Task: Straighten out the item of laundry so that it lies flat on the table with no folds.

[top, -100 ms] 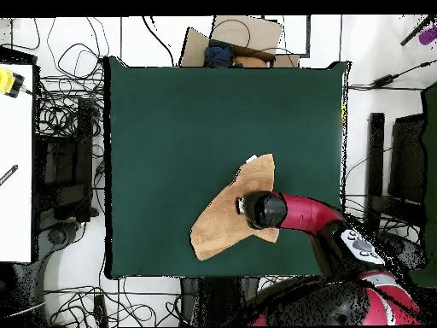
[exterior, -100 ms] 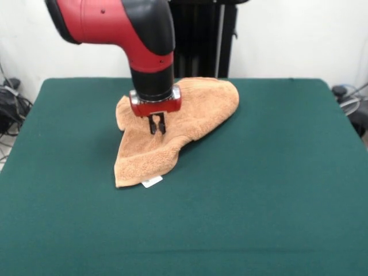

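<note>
One towel lies on the green surface, and we see it is folded, not flat. In the front view it spreads from the surface's far edge, near the middle, down toward the centre: a broad rounded lobe sits at the far side, and a narrower flap runs nearer and to the left, ending in a squared corner. A small white tag pokes out from that near corner and rests on the green. In the overhead view the towel lies close to the surface's bottom edge, right of the middle, with the tag at its upper tip.

We see the red and black arm come down over the towel, with the jaws pointing straight down at the cloth's middle. The two dark fingers stand close together with only a thin gap between them. Their tips meet the towel's top layer, but we cannot tell whether any cloth is pinched between them. From above, the arm's wrist hides most of the jaws.
</note>
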`<state>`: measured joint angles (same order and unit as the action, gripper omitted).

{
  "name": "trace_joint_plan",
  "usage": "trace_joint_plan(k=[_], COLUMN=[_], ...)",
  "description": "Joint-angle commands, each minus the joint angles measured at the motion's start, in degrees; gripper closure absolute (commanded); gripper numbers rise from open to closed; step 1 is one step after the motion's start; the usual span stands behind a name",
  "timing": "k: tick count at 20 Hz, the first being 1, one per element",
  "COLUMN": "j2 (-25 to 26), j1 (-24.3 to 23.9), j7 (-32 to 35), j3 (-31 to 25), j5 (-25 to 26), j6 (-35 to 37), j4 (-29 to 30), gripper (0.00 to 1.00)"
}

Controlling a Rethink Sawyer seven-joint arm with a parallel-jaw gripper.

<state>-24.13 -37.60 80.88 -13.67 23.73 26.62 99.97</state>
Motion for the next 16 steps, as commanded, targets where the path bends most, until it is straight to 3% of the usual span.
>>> trace_joint_plan(k=[1, 12, 16], j2=[11.38, 11.01, 8.79], j1=[-2.3, -3.48, -1.67], j7=[-9.35, -5.31, -2.43], j3=[-8.37, -10.21, -8.64], j5=[6.65, 11.71, 12.65], j6=[-7.13, -6.37, -5.23], j4=[-12.9, -12.51, -11.96], gripper=[1.0, 1.0, 1.0])
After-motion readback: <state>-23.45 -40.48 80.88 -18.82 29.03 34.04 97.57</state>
